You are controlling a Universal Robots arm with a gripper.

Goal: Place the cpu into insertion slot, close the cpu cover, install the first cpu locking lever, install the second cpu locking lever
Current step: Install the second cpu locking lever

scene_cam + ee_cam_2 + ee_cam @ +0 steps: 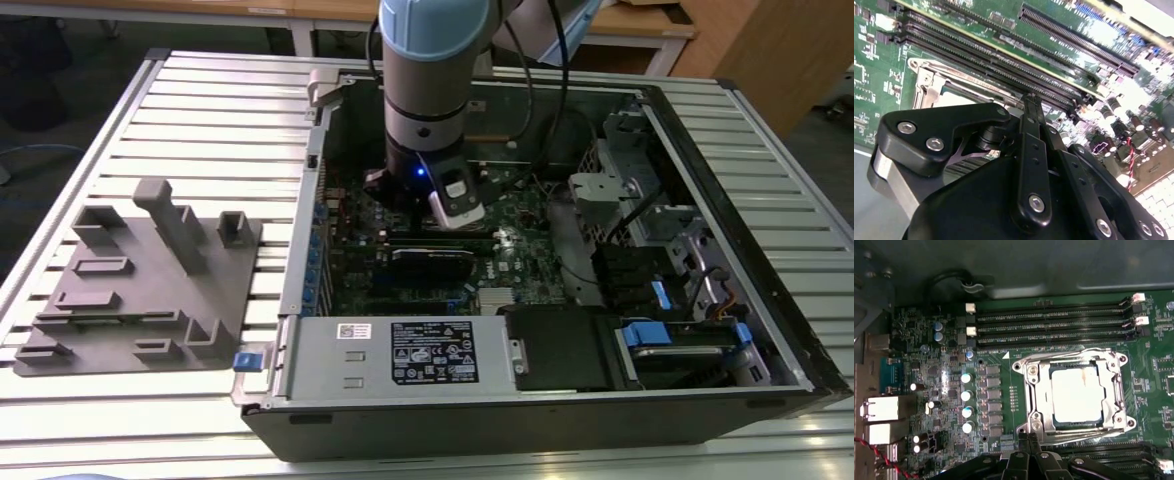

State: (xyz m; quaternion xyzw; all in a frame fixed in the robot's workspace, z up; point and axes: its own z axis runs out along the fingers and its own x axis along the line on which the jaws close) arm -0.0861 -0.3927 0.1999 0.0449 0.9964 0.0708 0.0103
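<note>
In the first wrist view the cpu lies flat in the insertion slot, its silver top bright. The cpu cover is down around it as a silvery frame. Thin lever rods run along two opposite sides of the socket; I cannot tell if they are latched. My gripper is shut with nothing in it, its tips just off one corner of the cover. The second wrist view has the gripper over the socket. In the exterior view the gripper reaches down inside the open computer case.
Long black memory slots lie beside the socket, with capacitors and rear ports nearby. Inside the case are a black card, a power supply and a drive cage. A grey fixture block sits on the exterior view's left.
</note>
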